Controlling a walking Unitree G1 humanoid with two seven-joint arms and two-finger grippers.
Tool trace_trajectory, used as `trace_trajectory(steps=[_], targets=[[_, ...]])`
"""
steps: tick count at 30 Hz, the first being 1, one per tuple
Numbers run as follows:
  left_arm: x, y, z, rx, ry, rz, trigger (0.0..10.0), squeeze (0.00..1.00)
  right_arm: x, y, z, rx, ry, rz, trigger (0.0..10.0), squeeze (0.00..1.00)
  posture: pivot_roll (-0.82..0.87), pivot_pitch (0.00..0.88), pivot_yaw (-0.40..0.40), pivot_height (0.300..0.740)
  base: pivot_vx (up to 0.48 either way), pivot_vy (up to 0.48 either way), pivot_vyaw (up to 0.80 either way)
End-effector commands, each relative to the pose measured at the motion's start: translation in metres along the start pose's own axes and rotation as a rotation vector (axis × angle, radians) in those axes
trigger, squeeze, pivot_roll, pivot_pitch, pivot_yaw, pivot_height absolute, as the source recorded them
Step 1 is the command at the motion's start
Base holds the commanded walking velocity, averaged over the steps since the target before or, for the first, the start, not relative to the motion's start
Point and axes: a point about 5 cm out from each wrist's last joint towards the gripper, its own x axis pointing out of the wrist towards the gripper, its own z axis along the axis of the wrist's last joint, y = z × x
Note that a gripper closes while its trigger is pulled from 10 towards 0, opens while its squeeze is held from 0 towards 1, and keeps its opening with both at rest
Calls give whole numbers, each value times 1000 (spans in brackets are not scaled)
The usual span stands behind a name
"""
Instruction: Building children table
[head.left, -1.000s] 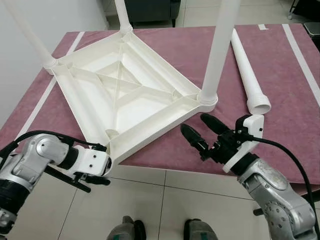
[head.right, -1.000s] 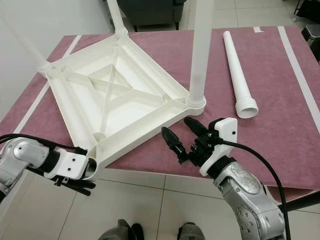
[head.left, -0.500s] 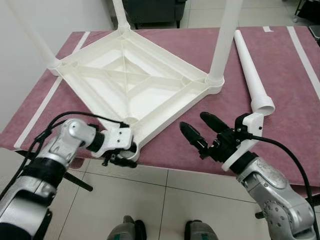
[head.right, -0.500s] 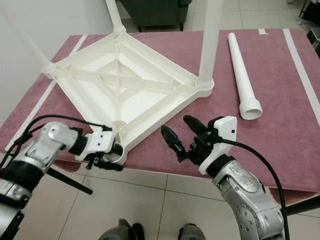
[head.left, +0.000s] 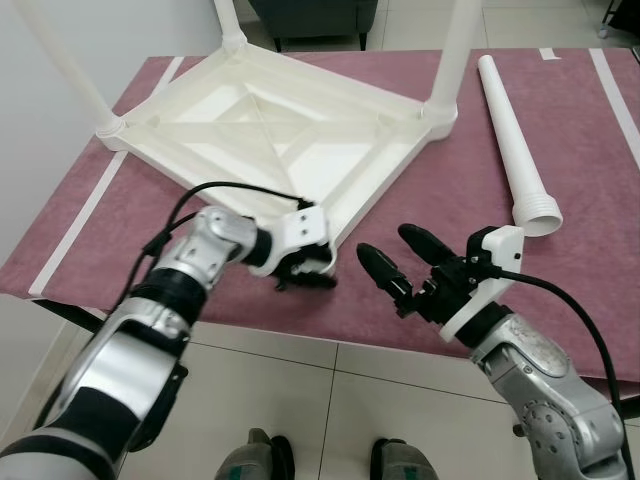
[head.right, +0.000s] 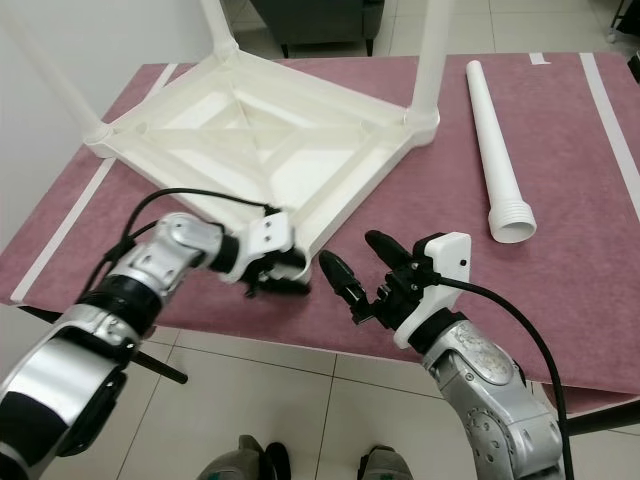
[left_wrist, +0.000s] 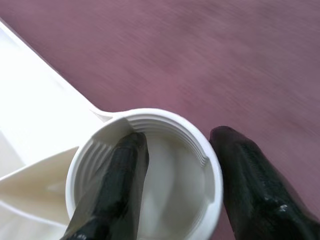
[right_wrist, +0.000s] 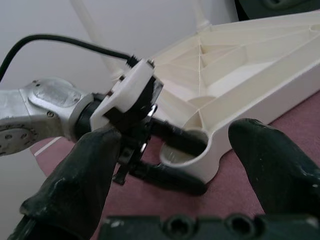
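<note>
The white children's table top (head.left: 270, 130) lies upside down on the maroon-covered table (head.left: 420, 190). Legs stand in three of its corners: left (head.left: 60, 60), back (head.left: 228, 25) and right (head.left: 452, 60). The near corner's socket (left_wrist: 145, 117) holds no leg. My left gripper (head.left: 305, 272) is open astride that socket's rim, one finger (left_wrist: 117, 185) inside and the other outside. A loose white leg (head.left: 515, 140) lies on the cloth at the right, threaded end towards me. My right gripper (head.left: 388, 244) hovers open just right of the socket, holding nothing.
The table's front edge (head.left: 300, 335) runs just below both grippers, with tiled floor (head.left: 320, 400) and my feet beneath. White tape stripes (head.left: 85, 215) cross the cloth at left and right. A dark chair (head.left: 315, 10) stands behind the table.
My left gripper has swung right and away from me with the socket corner, turning the table top. That corner hung past the front edge; now it rests over the cloth. The right gripper has hardly moved.
</note>
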Motion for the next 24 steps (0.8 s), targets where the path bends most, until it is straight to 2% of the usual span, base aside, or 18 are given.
trace_trajectory(steps=[1, 3, 4, 6, 8, 9, 10, 12, 13, 14, 16, 19, 20, 23, 24], targets=[[-2, 6, 4, 50, -21, 51, 10000, 0, 1, 2, -1, -4, 1, 3, 10000, 0, -106, 165, 182, 740, 0, 0, 0], [4, 2, 14, 121, -42, 25, 10000, 0, 2, 3, -2, -9, 1, -1, 10000, 0, -109, 166, 185, 740, 0, 0, 0], [4, 2, 14, 121, -42, 25, 10000, 0, 2, 3, -2, -9, 1, -1, 10000, 0, -109, 166, 185, 740, 0, 0, 0], [6, -3, 22, 196, -69, -41, 10000, 0, 2, 1, -3, -27, 7, -19, 10000, 0, -112, 165, 190, 740, 0, 0, 0], [6, -5, 25, 209, -80, -62, 10000, 0, 2, 1, -4, -34, 10, -27, 10000, 0, -112, 165, 190, 740, 0, 0, 0], [6, -9, 25, 278, -73, -105, 10000, 0, 3, 0, -5, -47, 15, -42, 10000, 0, -108, 162, 190, 740, 0, 0, 0], [6, -9, 25, 278, -73, -105, 10000, 0, 3, 0, -5, -47, 15, -42, 10000, 0, -108, 162, 190, 740, 0, 0, 0], [5, -19, 23, 379, -66, -196, 10000, 0, 5, -2, -7, -59, 18, -60, 10000, 0, -108, 162, 190, 740, 0, 0, 0], [5, -19, 23, 379, -66, -196, 10000, 0, 5, -2, -7, -59, 18, -60, 10000, 0, -108, 162, 190, 740, 0, 0, 0], [3, -22, 25, 437, -72, -223, 10000, 0, 6, -4, -8, -72, 19, -75, 10000, 0, -101, 159, 186, 740, 0, 0, 0], [1, -20, 33, 495, -101, -201, 10000, 0, 9, -8, -7, -99, 18, -99, 10000, 0, -101, 159, 186, 740, 0, 0, 0], [0, -19, 36, 509, -112, -188, 10000, 0, 10, -9, -7, -108, 18, -107, 10000, 0, -101, 159, 186, 740, 0, 0, 0], [-4, -13, 41, 522, -128, -145, 10000, 0, 9, -12, -7, -121, 19, -123, 10000, 0, -100, 155, 180, 740, 0, 0, 0], [-27, 11, 51, 484, -169, 22, 10000, 0, 5, -24, -3, -159, 10, -187, 10000, 0, -102, 149, 182, 740, 0, 0, 0], [-27, 11, 51, 484, -169, 22, 10000, 0, 5, -24, -3, -159, 10, -187, 10000, 0, -102, 149, 182, 740, 0, 0, 0]])
